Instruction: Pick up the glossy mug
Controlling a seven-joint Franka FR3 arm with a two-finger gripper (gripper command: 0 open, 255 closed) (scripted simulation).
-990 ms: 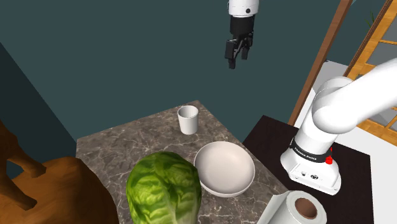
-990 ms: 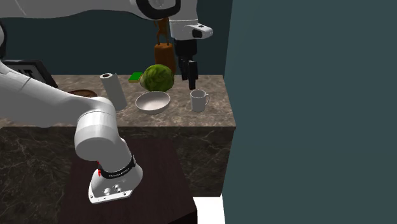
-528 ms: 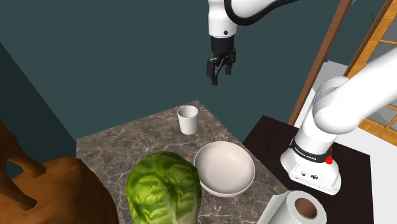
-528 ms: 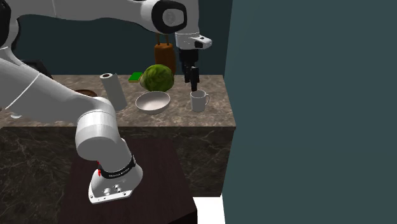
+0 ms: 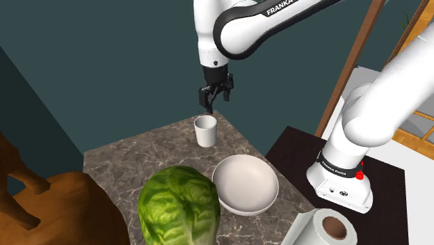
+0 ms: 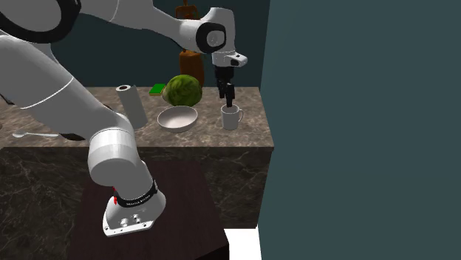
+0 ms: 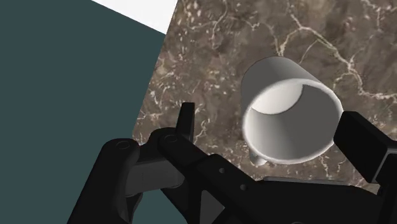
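Observation:
A white glossy mug [image 5: 205, 131] stands upright on the marble counter [image 5: 118, 163], near its far corner. In the second exterior view the mug [image 6: 231, 117] shows its handle, turned to that view's right. My black gripper [image 5: 211, 104] hangs just above the mug's rim, pointing down, open and holding nothing. In the second exterior view the gripper [image 6: 229, 96] sits directly over the mug. In the wrist view the mug [image 7: 289, 111] lies below and between my spread fingers [image 7: 186, 121], with its open mouth facing the camera and my gripper [image 7: 272, 119] off-centre over it.
A white bowl [image 5: 245, 183] and a green lettuce [image 5: 179, 205] sit nearer on the counter, with a paper towel roll [image 5: 327, 230] by the stand. A teal wall [image 5: 104, 56] rises behind the counter's far edge. A brown wooden piece [image 5: 42, 202] stands at the shoulder view's left.
The arm has swung down and toward the shoulder view's left, bringing the gripper from high above the counter to just over the mug. The fingers stayed open.

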